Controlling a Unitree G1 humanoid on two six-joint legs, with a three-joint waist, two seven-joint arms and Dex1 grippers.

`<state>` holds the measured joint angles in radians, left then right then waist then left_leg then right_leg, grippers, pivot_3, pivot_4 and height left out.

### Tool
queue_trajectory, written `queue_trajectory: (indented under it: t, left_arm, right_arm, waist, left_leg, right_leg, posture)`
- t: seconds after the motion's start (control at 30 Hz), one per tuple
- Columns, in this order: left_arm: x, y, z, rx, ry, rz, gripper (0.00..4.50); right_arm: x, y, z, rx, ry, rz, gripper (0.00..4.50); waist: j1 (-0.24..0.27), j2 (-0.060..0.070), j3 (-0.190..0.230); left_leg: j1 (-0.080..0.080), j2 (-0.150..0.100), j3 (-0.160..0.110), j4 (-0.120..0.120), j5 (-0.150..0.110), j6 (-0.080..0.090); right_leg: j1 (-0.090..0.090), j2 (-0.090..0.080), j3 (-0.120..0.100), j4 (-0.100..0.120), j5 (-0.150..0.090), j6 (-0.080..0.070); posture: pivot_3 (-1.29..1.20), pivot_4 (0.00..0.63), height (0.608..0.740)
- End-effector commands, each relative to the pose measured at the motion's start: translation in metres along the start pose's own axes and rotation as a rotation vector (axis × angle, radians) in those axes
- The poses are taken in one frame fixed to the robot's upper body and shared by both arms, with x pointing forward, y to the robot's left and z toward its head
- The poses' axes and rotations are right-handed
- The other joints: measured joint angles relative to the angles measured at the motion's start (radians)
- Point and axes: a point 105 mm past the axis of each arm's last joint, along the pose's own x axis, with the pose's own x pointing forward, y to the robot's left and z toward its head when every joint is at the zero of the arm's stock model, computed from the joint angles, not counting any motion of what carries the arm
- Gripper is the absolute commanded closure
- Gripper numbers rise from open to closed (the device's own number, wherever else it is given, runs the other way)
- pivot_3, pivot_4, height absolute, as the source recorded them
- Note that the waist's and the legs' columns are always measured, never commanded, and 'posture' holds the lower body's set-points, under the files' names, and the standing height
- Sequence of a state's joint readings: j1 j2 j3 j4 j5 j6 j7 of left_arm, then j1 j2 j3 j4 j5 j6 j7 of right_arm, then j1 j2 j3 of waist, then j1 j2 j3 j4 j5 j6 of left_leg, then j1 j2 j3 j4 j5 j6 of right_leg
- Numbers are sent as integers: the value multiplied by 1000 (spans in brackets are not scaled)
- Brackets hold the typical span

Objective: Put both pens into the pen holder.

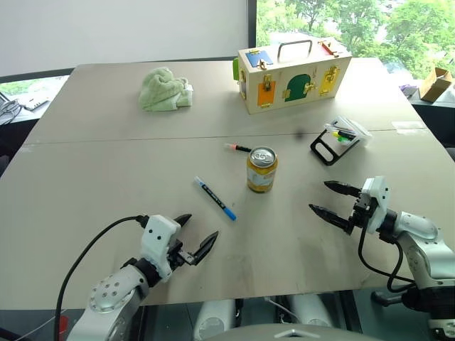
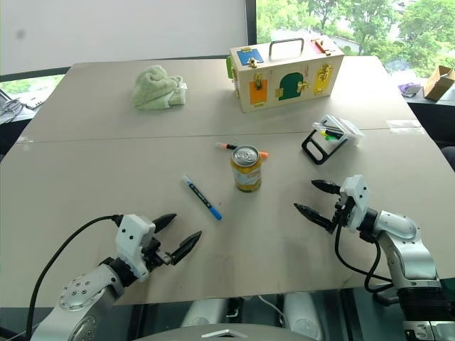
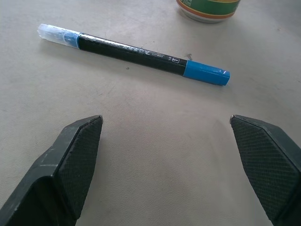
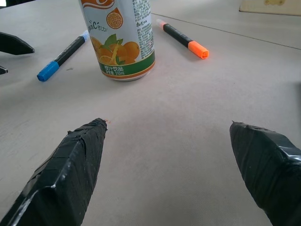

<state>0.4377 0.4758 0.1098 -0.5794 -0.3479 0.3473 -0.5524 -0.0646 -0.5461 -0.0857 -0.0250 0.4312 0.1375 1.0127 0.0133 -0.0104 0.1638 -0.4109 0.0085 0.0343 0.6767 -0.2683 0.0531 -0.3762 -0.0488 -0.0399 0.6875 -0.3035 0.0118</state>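
Note:
A black pen with blue cap [image 1: 214, 197] lies flat on the table, left of a drink can; it also lies just ahead of the left fingers [image 3: 136, 54]. A black pen with orange cap [image 2: 234, 148] lies behind the can, partly hidden by it. The pen holder [image 1: 338, 139], black-framed with clear walls and coloured pens inside, lies at the right, past the can. My left gripper [image 1: 197, 239] hovers open near the table's front edge, short of the blue pen. My right gripper [image 1: 334, 201] is open at the right, facing the can, with nothing between its fingers.
An orange-juice can [image 1: 261, 170] stands upright mid-table between the two pens. A cream wooden box [image 1: 293, 74] with coloured doors stands at the back. A green cloth [image 1: 165, 89] lies at the back left. A cardboard box [image 1: 435, 83] sits beyond the table's right edge.

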Motion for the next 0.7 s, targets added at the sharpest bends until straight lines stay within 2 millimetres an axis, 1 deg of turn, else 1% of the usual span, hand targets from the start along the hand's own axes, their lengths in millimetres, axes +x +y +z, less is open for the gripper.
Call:
queue_trajectory:
  t: [0.03,0.13,0.23,0.4,0.53,0.7]
  left_arm:
    - [-3,-5,8,19,-24,-17,16]
    - [-3,-6,6,0,-25,-22,16]
    - [-4,-8,5,-6,-25,-29,16]
    - [-6,-12,11,-34,-63,-64,16]
    - [-6,-12,10,-32,-60,-65,16]
    - [-4,-11,9,-38,-60,-60,16]
  right_arm:
    - [-1,-2,8,-49,-15,0,0]
    - [-2,-4,3,-55,13,-33,0]
    - [-2,-3,1,-29,23,-30,0]
    - [-3,-6,-5,-25,64,-65,0]
    - [-1,-5,-3,-9,57,-61,0]
    - [0,-5,-4,0,98,-40,0]
  waist:
    - [0,0,0]
    - [0,0,0]
    - [0,0,0]
    - [0,0,0]
    - [0,0,0]
    - [0,0,0]
  left_leg:
    - [0,0,0,0,0,0]
    - [0,0,0,0,0,0]
    - [0,0,0,0,0,0]
    - [0,0,0,0,0,0]
    - [0,0,0,0,0,0]
    - [0,0,0,0,0,0]
  right_leg:
    - [0,0,0,0,0,0]
    - [0,0,0,0,0,0]
    - [0,0,0,0,0,0]
    - [0,0,0,0,0,0]
    - [0,0,0,0,0,0]
    - [0,0,0,0,0,0]
  posture:
    - [0,150,740]
    - [0,150,740]
    - [0,150,740]
    - [0,150,740]
    - [0,150,740]
    - [0,150,740]
